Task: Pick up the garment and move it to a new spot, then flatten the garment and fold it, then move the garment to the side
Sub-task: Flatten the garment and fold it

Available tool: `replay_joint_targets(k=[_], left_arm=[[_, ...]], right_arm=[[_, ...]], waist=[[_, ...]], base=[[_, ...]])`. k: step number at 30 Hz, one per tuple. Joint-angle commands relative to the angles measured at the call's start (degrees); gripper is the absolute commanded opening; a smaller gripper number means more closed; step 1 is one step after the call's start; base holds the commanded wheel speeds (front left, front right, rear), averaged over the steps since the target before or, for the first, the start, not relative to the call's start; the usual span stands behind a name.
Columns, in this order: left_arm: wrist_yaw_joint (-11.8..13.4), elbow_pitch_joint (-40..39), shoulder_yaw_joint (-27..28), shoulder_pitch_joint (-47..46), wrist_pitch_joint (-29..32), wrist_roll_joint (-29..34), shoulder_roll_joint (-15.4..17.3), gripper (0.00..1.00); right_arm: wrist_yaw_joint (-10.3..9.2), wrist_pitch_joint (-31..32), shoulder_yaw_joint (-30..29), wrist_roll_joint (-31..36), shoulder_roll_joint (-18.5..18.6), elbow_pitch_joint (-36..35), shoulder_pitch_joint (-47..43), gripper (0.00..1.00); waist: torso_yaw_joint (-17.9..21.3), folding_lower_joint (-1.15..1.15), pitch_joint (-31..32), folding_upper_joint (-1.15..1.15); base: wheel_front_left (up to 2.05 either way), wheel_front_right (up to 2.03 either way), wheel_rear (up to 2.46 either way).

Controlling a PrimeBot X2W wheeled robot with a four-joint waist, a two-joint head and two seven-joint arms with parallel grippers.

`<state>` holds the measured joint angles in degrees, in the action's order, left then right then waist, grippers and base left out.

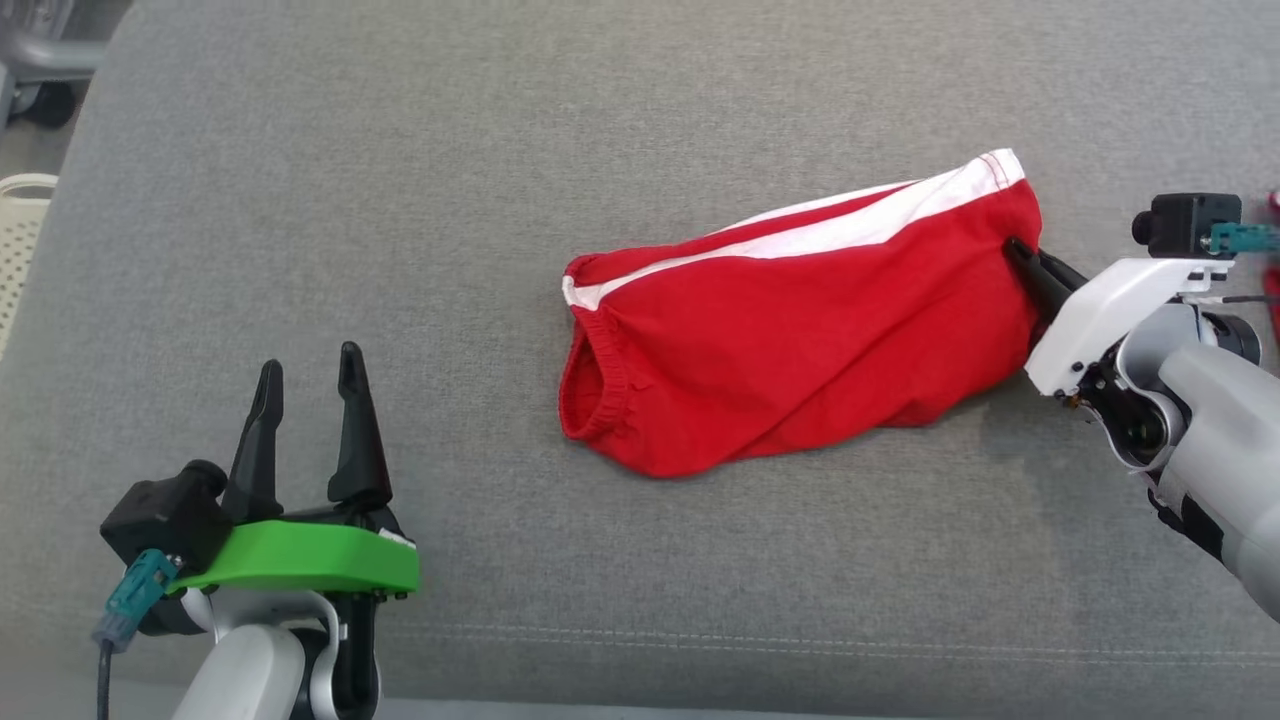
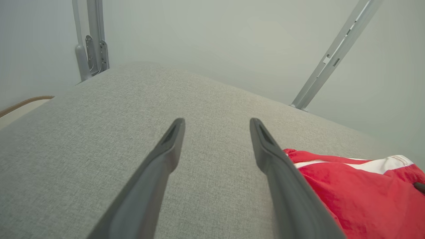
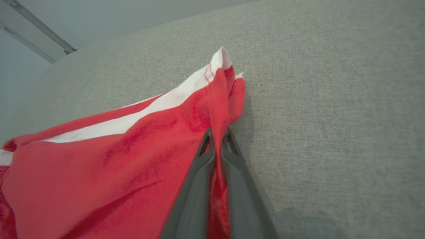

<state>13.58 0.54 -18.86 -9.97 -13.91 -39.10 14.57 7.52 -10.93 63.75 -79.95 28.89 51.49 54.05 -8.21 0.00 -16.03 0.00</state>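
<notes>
Evidently the task is at its very start: the red garment (image 1: 800, 330) lies crumpled right of centre on the grey cushion (image 1: 400, 180), not yet lifted. The right gripper (image 1: 1018, 252) pinches a fold of cloth at the garment's right edge, fingers pressed together on it (the first grasp looks made). The left gripper (image 1: 305, 385) hovers at the near left, fingers spread, well apart from the cloth. Moving, flattening, folding and setting aside all remain.

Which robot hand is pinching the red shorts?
The right gripper: its fingers are shut on the shorts' edge. The left gripper sits open, away from them.
</notes>
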Motion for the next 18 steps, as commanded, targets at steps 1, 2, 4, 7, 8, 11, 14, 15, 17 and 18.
replay_joint_targets(k=[1, 2, 4, 7, 8, 11, 14, 15, 17, 18], left_arm=[[0.2, -0.2, 0.1, 0.8, 0.2, 0.3, 0.6, 1.00], [0.2, -0.4, 0.1, 0.9, 0.3, 0.3, 0.7, 1.00], [0.3, -0.6, 0.1, 1.0, 0.5, 0.2, 0.9, 1.00], [0.4, -1.1, 0.0, 1.4, 0.7, 0.1, 1.2, 1.00], [0.4, -1.2, -0.1, 1.5, 0.8, 0.2, 1.4, 1.00], [0.4, -1.5, -0.1, 1.7, 0.9, 0.0, 1.5, 1.00], [0.6, -1.8, 0.1, 2.2, 1.1, -0.1, 1.6, 1.00], [0.7, -1.8, 0.1, 2.4, 1.1, -0.2, 1.7, 1.00], [0.7, -1.9, 0.2, 2.4, 1.1, -0.4, 1.8, 1.00], [0.8, -1.9, 0.1, 2.5, 1.2, -0.5, 1.8, 1.00]], right_arm=[[-0.07, -0.9, -0.6, -1.0, 1.1, -0.9, -1.7, 0.00], [-0.07, -1.1, -0.9, -1.6, 1.7, -1.4, -2.4, 0.00], [-0.06, -1.6, -1.2, -2.5, 2.6, -2.2, -3.9, 0.00], [-0.06, -2.2, -2.0, -3.7, 3.7, -3.4, -5.9, 0.00], [-0.07, -2.5, -2.5, -4.3, 4.2, -3.7, -6.6, 0.00], [-0.07, -3.0, -3.5, -5.3, 5.0, -4.6, -8.0, 0.00], [-0.06, -3.5, -4.5, -6.1, 5.7, -6.0, -9.9, 0.00], [-0.06, -3.7, -4.9, -6.3, 5.8, -6.2, -10.4, 0.00], [-0.06, -3.9, -5.4, -6.4, 5.8, -6.3, -11.3, 0.00], [-0.06, -4.0, -5.8, -6.6, 5.7, -6.2, -11.6, 0.00]], waist=[[3.4, 0.00, 1.8, 0.00], [4.1, 0.00, 2.0, 0.00], [5.3, 0.00, 2.4, 0.00], [7.0, 0.00, 3.0, 0.00], [7.4, 0.00, 3.1, 0.00], [8.3, 0.00, 3.3, 0.00], [9.4, 0.00, 3.7, 0.00], [9.7, 0.00, 3.7, 0.00], [10.1, 0.00, 3.8, 0.00], [10.3, 0.00, 3.9, 0.00]], base=[[0.00, 0.00, 0.00], [0.00, 0.00, 0.00], [0.00, 0.00, 0.00], [0.00, 0.00, 0.00], [0.00, 0.00, 0.00], [0.00, 0.00, 0.00], [0.00, 0.00, 0.00], [0.00, 0.00, 0.00], [0.00, 0.00, 0.00], [0.00, 0.00, 0.00]])
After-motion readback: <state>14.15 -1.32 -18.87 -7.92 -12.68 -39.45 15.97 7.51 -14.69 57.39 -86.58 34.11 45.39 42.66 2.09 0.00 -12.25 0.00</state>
